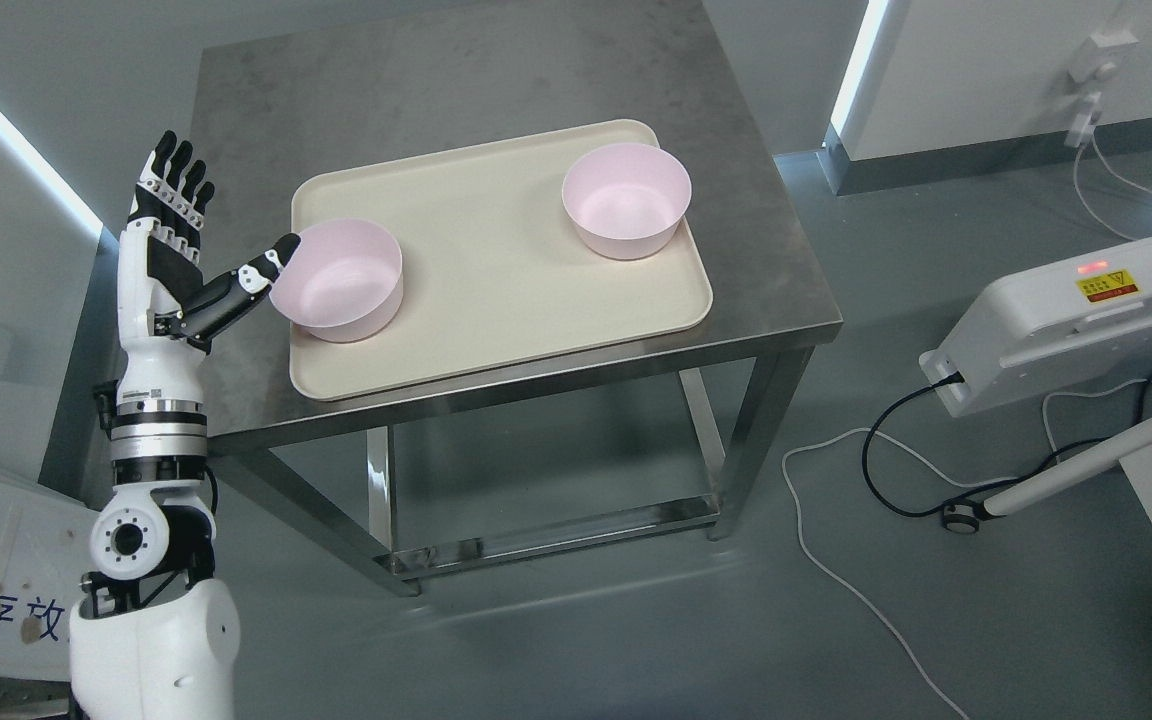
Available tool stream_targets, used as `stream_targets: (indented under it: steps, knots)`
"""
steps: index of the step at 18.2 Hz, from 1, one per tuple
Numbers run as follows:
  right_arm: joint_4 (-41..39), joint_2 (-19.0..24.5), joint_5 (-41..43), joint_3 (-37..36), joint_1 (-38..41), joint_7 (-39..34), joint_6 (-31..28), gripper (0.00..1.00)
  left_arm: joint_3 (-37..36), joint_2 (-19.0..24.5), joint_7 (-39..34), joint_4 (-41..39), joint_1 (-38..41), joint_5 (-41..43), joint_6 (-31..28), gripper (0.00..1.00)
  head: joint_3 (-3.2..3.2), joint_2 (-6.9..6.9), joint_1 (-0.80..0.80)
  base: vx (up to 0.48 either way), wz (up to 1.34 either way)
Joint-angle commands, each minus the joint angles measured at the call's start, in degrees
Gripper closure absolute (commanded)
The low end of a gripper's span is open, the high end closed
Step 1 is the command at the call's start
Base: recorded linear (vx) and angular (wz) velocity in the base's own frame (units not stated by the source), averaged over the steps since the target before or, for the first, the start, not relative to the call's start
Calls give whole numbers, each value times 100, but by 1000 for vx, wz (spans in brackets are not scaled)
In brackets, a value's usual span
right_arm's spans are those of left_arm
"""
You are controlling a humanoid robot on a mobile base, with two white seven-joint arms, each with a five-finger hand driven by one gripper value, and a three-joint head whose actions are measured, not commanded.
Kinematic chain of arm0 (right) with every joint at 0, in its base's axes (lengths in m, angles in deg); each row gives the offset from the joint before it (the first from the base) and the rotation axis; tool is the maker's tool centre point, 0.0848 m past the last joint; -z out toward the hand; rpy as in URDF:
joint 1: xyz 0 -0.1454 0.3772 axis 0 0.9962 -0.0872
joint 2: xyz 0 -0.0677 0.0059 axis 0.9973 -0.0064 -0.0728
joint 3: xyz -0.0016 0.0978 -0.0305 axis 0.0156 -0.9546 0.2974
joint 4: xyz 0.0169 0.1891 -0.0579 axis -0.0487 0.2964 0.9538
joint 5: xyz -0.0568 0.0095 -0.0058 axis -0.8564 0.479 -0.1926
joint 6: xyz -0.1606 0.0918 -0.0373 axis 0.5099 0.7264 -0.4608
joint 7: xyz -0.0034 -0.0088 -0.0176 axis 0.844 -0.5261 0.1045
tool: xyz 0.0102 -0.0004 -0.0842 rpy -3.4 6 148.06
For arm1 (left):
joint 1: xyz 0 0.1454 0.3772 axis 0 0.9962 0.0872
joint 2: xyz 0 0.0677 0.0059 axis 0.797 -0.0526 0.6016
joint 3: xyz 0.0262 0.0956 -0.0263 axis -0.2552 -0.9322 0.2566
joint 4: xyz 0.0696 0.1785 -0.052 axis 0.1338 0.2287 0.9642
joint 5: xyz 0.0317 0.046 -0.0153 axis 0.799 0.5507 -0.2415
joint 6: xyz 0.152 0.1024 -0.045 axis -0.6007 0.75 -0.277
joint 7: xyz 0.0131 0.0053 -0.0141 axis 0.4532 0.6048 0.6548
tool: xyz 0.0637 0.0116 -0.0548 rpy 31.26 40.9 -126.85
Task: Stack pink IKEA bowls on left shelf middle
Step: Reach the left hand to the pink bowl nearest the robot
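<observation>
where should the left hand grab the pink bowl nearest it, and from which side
Probably the near bowl's left rim, approached from the left. It sits upright and open on the tray, so a thumb can hook inside and fingers outside. The left hand is open, its thumb tip already at that rim.

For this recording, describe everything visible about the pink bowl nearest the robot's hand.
The near pink bowl is a plain, round, pale pink bowl with straight, slightly tapered walls and a matte, plastic-looking finish. It is empty and sits upright, or nearly so, near the left edge of the beige tray on the steel table. The left hand is open beside it, fingers raised; its thumb tip meets the bowl's left rim. The bowl stands well apart from the second pink bowl.
</observation>
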Motion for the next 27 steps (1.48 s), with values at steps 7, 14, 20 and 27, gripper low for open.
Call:
stream_targets:
  steps: [7, 14, 20, 27]
  knots:
    - [0, -100, 0, 0, -2, 2, 4, 0, -554, 470, 1201, 318, -523, 199, -107, 0, 0, 0, 0, -2, 0]
    - [0, -100, 0, 0, -2, 2, 4, 0, -1134, 1913, 2046, 1445, -1262, 1684, -634, 2, 0, 0, 0, 0, 0]
    - [0, -100, 0, 0, -2, 2, 4, 0, -1143, 1975, 2642, 1515, -2264, 1757, -1724, 11, 0, 0, 0, 0, 0]
    - [0, -100, 0, 0, -2, 2, 4, 0, -1397, 2282, 3716, 1516, -2274, 1809, -1796, 21, 0, 0, 0, 0, 0]
